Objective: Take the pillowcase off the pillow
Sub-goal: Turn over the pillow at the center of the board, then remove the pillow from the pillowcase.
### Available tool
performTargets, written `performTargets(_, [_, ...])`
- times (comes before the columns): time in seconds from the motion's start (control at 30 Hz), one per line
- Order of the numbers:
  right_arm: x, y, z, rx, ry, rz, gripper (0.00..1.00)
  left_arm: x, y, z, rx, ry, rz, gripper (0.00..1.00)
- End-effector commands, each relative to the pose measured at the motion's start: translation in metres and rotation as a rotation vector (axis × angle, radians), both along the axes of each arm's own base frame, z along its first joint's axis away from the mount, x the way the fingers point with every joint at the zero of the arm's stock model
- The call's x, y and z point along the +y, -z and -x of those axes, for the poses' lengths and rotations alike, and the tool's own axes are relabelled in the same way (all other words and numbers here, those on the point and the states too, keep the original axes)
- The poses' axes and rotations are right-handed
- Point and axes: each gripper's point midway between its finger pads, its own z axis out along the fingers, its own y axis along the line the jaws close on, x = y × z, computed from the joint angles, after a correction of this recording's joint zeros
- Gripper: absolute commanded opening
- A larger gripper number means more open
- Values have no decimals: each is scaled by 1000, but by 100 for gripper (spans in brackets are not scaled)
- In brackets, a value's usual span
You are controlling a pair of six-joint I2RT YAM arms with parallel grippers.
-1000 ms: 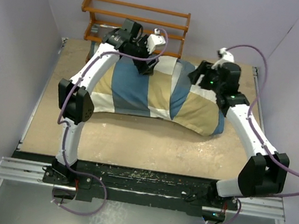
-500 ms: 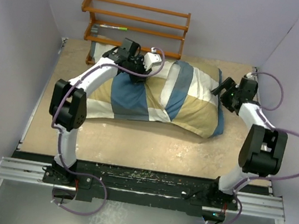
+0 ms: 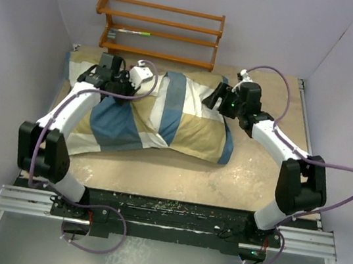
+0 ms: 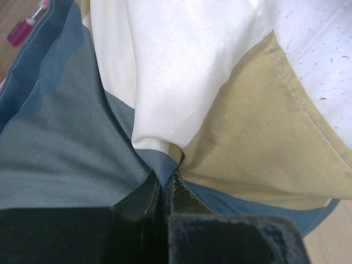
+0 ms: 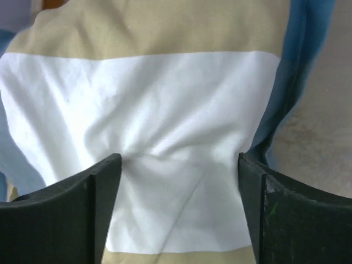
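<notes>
- You are working on a tan table (image 3: 256,177) boxed in by pale lilac walls, with a wooden shelf rack (image 3: 158,31) against the far wall.
- The pillowcase (image 3: 166,114) lies across the far half of the table, stuffed full. It runs from the far left corner to just right of the middle.
- Your left hand (image 4: 165,184) is closed tight on a small fold of that cover, where the blue, cream and tan blocks meet.
- Just beside that pinch, the left wrist view shows the bare speckled white of the pillow (image 4: 316,38) past a stitched tan hem. The cover's mouth is probably at this end.
- Expect the cloth to be thin, limp and light. It will bunch and stretch into a tent before anything slides.
- The pillow looks plump and squashy. It is likely to cling inside and drag along with the cover.
- Take only a single layer of cloth, near a hem or seam, so you do not trap stuffing.
- Your right hand (image 5: 179,165) stands wide open over the cream block near the right end. Wrinkled cloth lies between its fingers, and nothing is gripped.
</notes>
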Motion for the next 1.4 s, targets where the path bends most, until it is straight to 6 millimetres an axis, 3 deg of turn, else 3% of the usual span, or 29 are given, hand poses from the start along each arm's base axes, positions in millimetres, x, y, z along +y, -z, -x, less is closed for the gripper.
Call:
performTargets(0.0, [-18, -47, 4, -86, 142, 143, 91, 11, -31, 40, -52, 9, -24, 0])
performTargets(0.07, [-18, -77, 8, -167, 204, 201, 99, 4, -37, 53, -25, 20, 32, 0])
performTargets(0.17, [27, -99, 20, -235, 158, 274, 100, -11, -37, 74, 62, 39, 127, 0])
performTargets(0.3, [92, -98, 32, -278, 45, 319, 95, -16, -32, 81, 116, 10, 180, 0])
performTargets(0.37, [114, -98, 32, -296, 12, 341, 93, -14, -31, 82, 120, -4, 180, 0])
performTargets(0.47, [135, -89, 23, -287, -11, 382, 89, -12, -35, 84, 102, -10, 178, 0])
performTargets(0.6, [145, -73, 7, -251, -1, 445, 76, -9, -36, 86, 92, -23, 172, 0])
performTargets(0.67, [138, -59, 6, -203, 1, 493, 62, -6, -35, 86, 85, -32, 161, 0])
performTargets(0.77, [110, -56, -4, -187, 59, 505, 36, 0, -34, 84, 64, -43, 134, 0])
performTargets(0.87, [77, -61, -11, -176, 117, 469, 2, 6, -33, 80, 41, -54, 103, 0])
performTargets(1.03, [43, -80, -16, -202, 157, 413, 0, 14, -32, 72, 2, -77, 64, 0])
performTargets(1.13, [28, -77, -20, -181, 162, 416, 0, 21, -30, 67, -24, -97, 33, 0])
performTargets(1.23, [8, -62, -24, -128, 156, 376, 0, 31, -28, 62, -60, -126, -15, 0])
performTargets(1.37, [-11, -14, -23, -30, 142, 347, 0, 37, -30, 60, -88, -139, -41, 0])
